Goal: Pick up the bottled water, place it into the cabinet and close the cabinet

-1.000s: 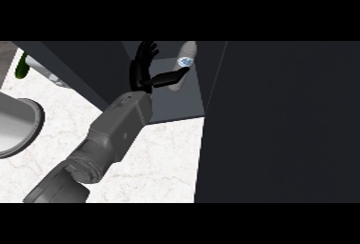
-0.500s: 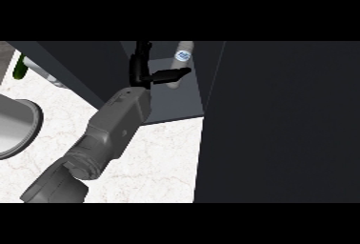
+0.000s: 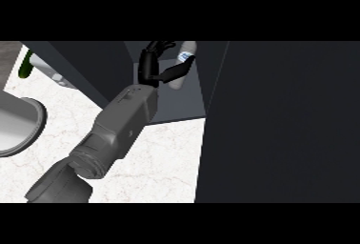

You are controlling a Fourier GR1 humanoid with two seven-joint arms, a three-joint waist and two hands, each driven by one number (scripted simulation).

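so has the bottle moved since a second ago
Yes. The bottle has gone up the view, away from the front edge of the cabinet floor and deeper inside.

No text can be read on the bottled water (image 3: pixel 185 56).

Even, bright light falls on the pale marble worktop (image 3: pixel 162 157), the brightest area in the head view; the grey forearm (image 3: pixel 123 119) shows soft shading across its faces. The cabinet door (image 3: pixel 281 119) at right reads as a near-black slab with only a faint gradient; the cabinet interior (image 3: pixel 175 102) sits in dim grey shade, where the black left hand (image 3: pixel 151 64) barely separates from the background and the bottled water (image 3: pixel 185 52) shows as a small pale spot.
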